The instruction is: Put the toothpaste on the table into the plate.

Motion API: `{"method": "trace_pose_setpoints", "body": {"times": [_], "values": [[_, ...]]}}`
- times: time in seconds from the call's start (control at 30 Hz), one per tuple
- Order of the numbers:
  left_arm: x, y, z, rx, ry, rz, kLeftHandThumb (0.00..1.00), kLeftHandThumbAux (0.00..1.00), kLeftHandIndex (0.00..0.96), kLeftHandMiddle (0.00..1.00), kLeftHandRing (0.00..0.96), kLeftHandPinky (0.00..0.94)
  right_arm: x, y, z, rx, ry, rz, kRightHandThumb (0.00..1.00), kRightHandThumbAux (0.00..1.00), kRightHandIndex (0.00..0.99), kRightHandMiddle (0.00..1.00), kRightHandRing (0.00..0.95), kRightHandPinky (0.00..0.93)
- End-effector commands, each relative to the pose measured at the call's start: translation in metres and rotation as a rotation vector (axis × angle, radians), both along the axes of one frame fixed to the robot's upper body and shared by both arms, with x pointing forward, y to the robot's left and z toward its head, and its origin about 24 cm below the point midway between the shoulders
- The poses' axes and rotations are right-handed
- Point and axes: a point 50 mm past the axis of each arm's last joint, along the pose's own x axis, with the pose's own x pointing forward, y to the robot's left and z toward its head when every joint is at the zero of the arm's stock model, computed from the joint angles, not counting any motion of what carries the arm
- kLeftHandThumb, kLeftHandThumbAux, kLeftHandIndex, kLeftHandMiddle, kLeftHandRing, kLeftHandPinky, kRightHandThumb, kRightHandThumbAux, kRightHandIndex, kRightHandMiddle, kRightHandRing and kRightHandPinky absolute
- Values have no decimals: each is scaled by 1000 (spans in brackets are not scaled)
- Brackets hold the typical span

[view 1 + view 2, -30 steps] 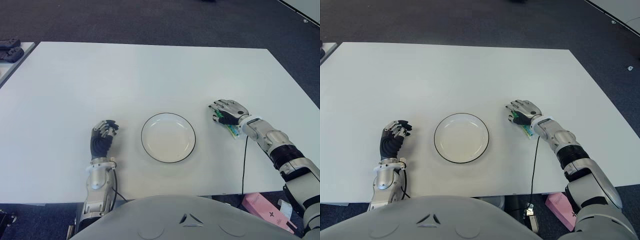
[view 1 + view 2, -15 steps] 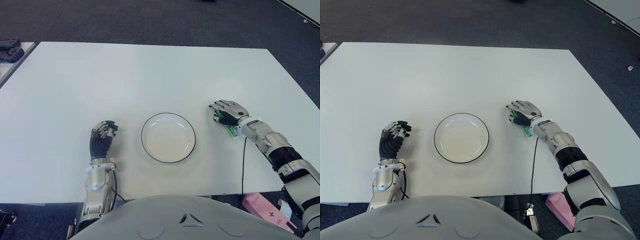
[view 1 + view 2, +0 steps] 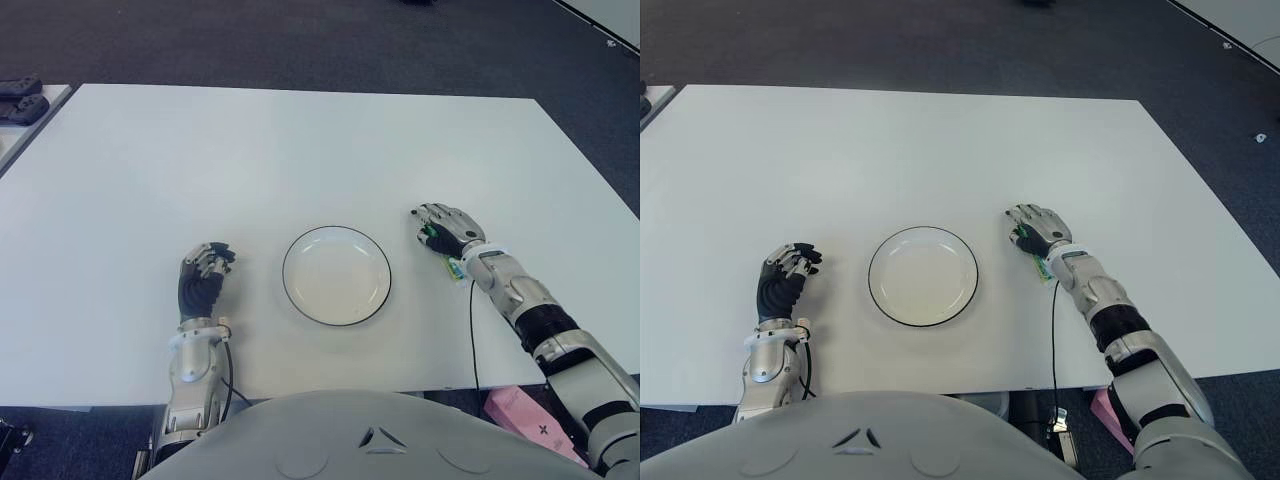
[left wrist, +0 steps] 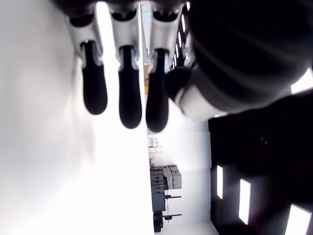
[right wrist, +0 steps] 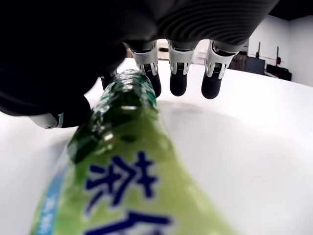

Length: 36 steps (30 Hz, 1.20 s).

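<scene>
The toothpaste (image 5: 132,161) is a green tube with blue lettering, lying on the white table (image 3: 250,150) just right of the plate. My right hand (image 3: 440,228) covers its far end, with the fingers (image 5: 178,73) curled down over it and the thumb against its side. Only the tail of the tube (image 3: 455,268) sticks out from under the palm toward the table's front edge. The white plate (image 3: 336,275) with a dark rim has nothing in it and sits a few centimetres left of that hand. My left hand (image 3: 203,272) shows to the left of the plate, fingers loosely bent, holding nothing.
A pink box (image 3: 525,415) lies on the floor below the table's front right corner. Dark objects (image 3: 20,100) sit on a neighbouring surface at the far left. Dark carpet surrounds the table.
My right hand has shifted a little left toward the plate, and the tube's tail has moved with it. The left hand has stayed put.
</scene>
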Motion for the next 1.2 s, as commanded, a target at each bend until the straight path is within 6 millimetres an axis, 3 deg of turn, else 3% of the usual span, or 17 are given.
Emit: {"method": "trace_pose_setpoints", "body": {"times": [0.03, 0.17, 0.33, 0.53, 0.57, 0.67, 0.73, 1.2], "values": [[-3, 0, -4, -7, 31, 2, 705, 720, 429, 498, 491, 496, -26, 12, -26, 98, 69, -76, 799, 304, 0, 0, 41, 307], [-3, 1, -3, -4, 29, 4, 706, 720, 429, 498, 491, 495, -28, 17, -29, 185, 35, -138, 863, 361, 14, 0, 127, 413], [-3, 1, -3, -5, 28, 6, 707, 721, 429, 495, 485, 492, -31, 23, -34, 237, -4, -174, 936, 405, 168, 14, 197, 470], [-4, 1, -2, -3, 33, 12, 707, 721, 429, 492, 483, 495, -32, 26, -39, 266, -53, -208, 990, 435, 315, 180, 312, 513], [-4, 2, -2, -3, 33, 13, 707, 721, 429, 492, 483, 496, -32, 26, -40, 270, -59, -212, 994, 536, 342, 232, 356, 481], [-5, 2, -2, -4, 35, 14, 707, 721, 429, 491, 482, 495, -32, 27, -42, 284, -76, -227, 998, 642, 407, 330, 435, 446], [-5, 3, -2, -5, 36, 14, 707, 721, 429, 492, 483, 495, -32, 27, -43, 291, -84, -234, 999, 665, 427, 376, 403, 458], [-6, 3, -2, 3, 46, 18, 705, 721, 428, 499, 491, 483, -33, 31, -42, 326, -180, -210, 1000, 673, 434, 407, 421, 479]]}}
